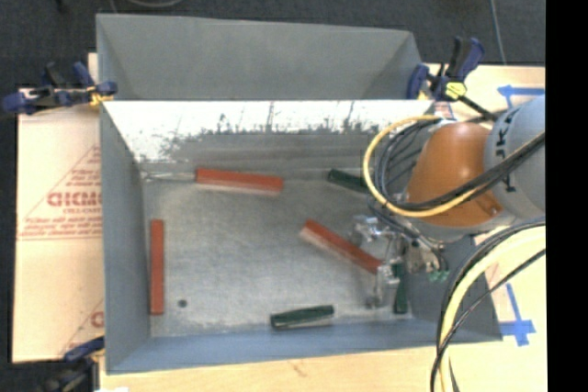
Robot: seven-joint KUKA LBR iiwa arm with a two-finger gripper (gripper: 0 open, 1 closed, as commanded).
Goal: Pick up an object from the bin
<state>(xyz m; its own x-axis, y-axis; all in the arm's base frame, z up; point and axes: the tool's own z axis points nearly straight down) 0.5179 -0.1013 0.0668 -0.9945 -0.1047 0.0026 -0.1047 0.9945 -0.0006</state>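
Camera view: the claw [384, 287] is hanging low inside the bin [124, 225], close to its right wall. The orange cover [450, 170] and the looping cables [372, 162] are sitting just above it. I can't tell whether the claw is released or clenched; the tip is too cluttered.

Nearest thing is the diagonal red bar [333, 243].
- It's lying flat on the bin floor, just left of the claw.
- Its long axis is running from upper left down to lower right.
- The lower-right end is reaching right up to the claw, and the upper-left end is pointing away toward the middle of the bin.
- Whether the claw is actually touching it, I can't tell.

Counts:
- Red bars: three.
  - The diagonal one at the claw.
  - The back red bar [239, 180] is lying well up and left of the claw, nearly level along the back wall.
  - The left red bar [157, 266] is lying far left of the claw by the left wall, with its long axis running front to back.
- Dark green sticks: two clear ones.
  - The front green stick [301, 318] is lying below and left of the claw, nearly level, near the front wall.
  - The back green stick [345, 181] is lying above and left of the claw, tilted, with one end running under the cables.
- A dark green bit [400, 296] is standing upright just right of the claw. I can't tell if it's a loose piece or part of the robot.
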